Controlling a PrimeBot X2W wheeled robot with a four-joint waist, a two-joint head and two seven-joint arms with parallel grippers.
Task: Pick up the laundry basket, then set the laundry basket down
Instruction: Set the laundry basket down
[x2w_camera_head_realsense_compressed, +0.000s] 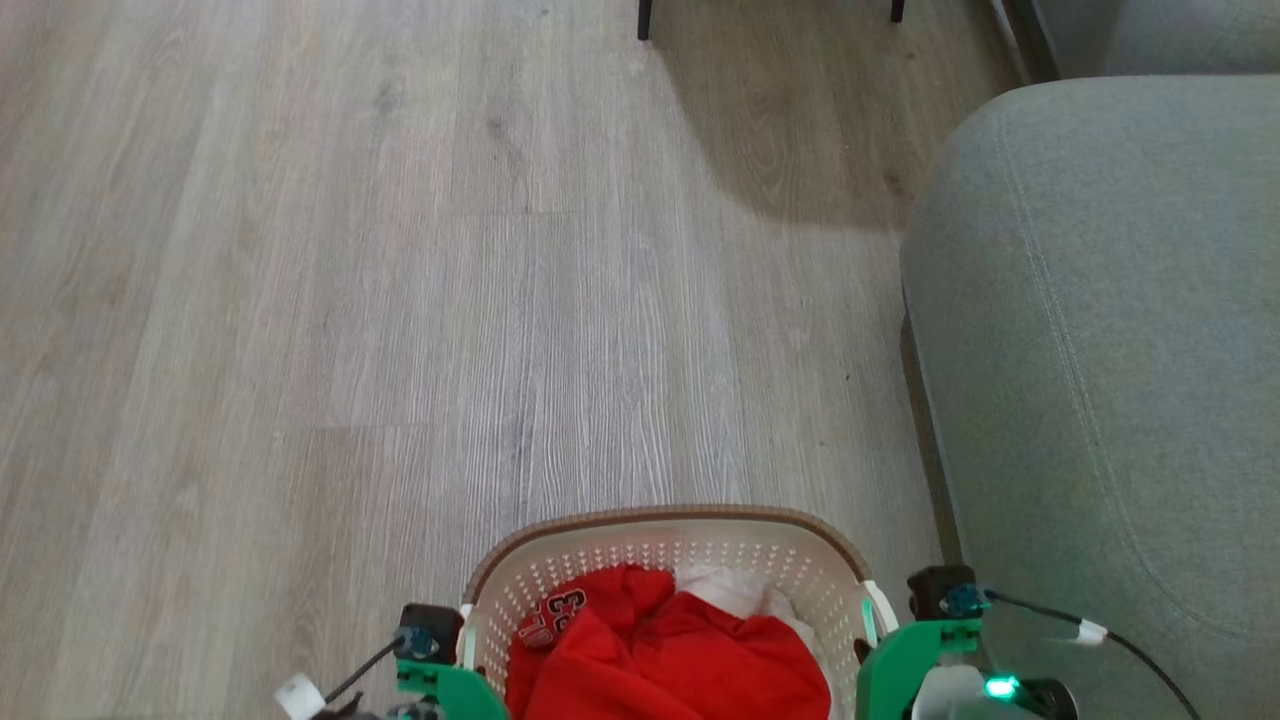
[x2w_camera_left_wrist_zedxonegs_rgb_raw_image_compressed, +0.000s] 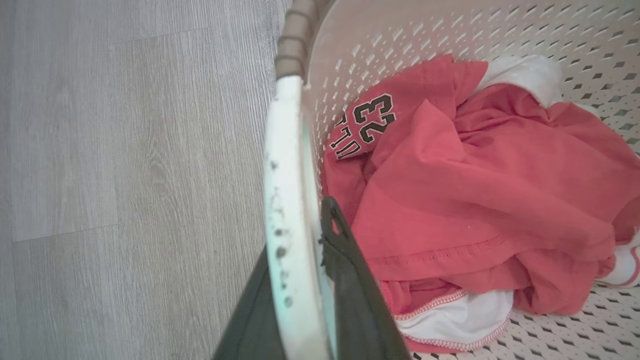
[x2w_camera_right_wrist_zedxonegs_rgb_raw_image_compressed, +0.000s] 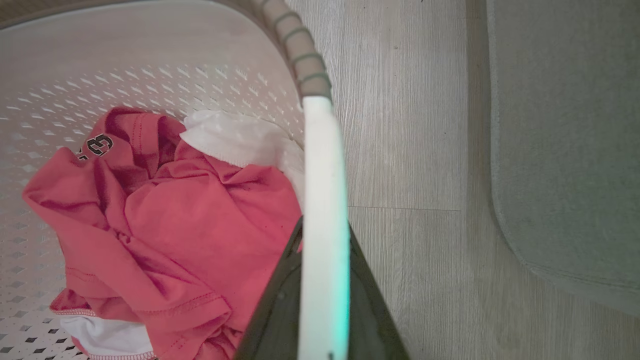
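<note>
The small rounded-rectangular cream-white plastic laundry basket (x2w_camera_head_realsense_compressed: 660, 516), with perforated walls and a brown woven-look rim, sat at the bottom centre of the head view, over the pale grey wood-grain floor (x2w_camera_head_realsense_compressed: 400, 300). It lay between the two arms and near the front edge of a grey fabric sofa (x2w_camera_head_realsense_compressed: 1100, 350) on the robot's right. Whether its base touched the floor or hung just above it could not be told.

The left end effector (x2w_camera_left_wrist_zedxonegs_rgb_raw_image_compressed: 295, 235) was clamped on the basket's left white side handle (x2w_camera_left_wrist_zedxonegs_rgb_raw_image_compressed: 286, 165), one dark finger outside the handle and the other inside the basket, pressed close against the plastic. That handle carried dark specks along its length. The right end effector (x2w_camera_right_wrist_zedxonegs_rgb_raw_image_compressed: 325, 225) was likewise closed on the right white side handle (x2w_camera_right_wrist_zedxonegs_rgb_raw_image_compressed: 324, 160), its two dark fingers on either side of the band, one inside the basket and one toward the floor and sofa.

Inside the basket lay a crumpled red jersey (x2w_camera_left_wrist_zedxonegs_rgb_raw_image_compressed: 475, 190) with a black-and-white "23" on it, heaped over a white cloth (x2w_camera_left_wrist_zedxonegs_rgb_raw_image_compressed: 525, 75) that showed at the far wall and again beneath the red fabric.

In the head view, green brackets (x2w_camera_head_realsense_compressed: 905, 660) stood at both wrists, just beside the basket's handles. Two dark furniture legs (x2w_camera_head_realsense_compressed: 644, 18) stood on the floor at the top edge, well apart from the basket.
</note>
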